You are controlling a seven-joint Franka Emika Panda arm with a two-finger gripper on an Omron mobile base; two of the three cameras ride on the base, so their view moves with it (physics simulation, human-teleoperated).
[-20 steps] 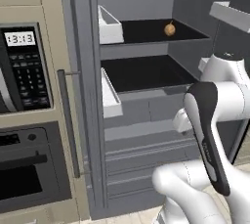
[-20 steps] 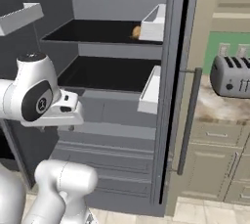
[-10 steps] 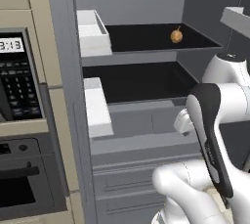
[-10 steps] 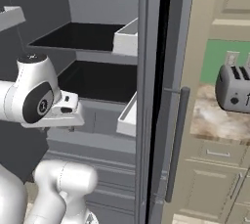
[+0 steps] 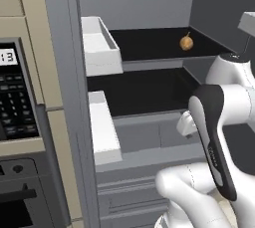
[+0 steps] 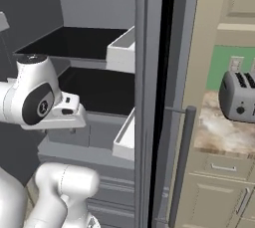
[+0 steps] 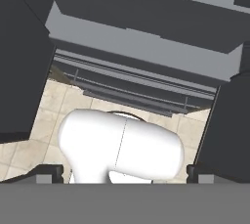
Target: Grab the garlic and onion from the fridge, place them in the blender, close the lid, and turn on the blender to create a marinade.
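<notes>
**Jaws wide, nothing held, fridge open ahead**

Nearest me, the gripper point(image 7: 125, 178) points down over the tiled floor point(image 7: 34, 115), its tips spread wide at the frame's corners with nothing between them. Beyond it stands the open fridge point(image 5: 149, 137), grey drawers low, white door bins point(image 5: 101, 45) on the left. Farthest back, on the upper dark shelf toward the right, sits a small round brownish bulb point(image 5: 186, 43), likely the onion. I can't spot the garlic.

You've got a beige cabinet point(image 5: 30, 18) with a black microwave point(image 5: 17, 107) on the left. Right side: speckled counter point(image 6: 219, 135) carrying a grey toaster point(image 6: 238, 96), green wall point(image 6: 224, 62) behind, beige drawers point(image 6: 219, 172) below. Floor point(image 7: 44, 105) is tan tile.
</notes>
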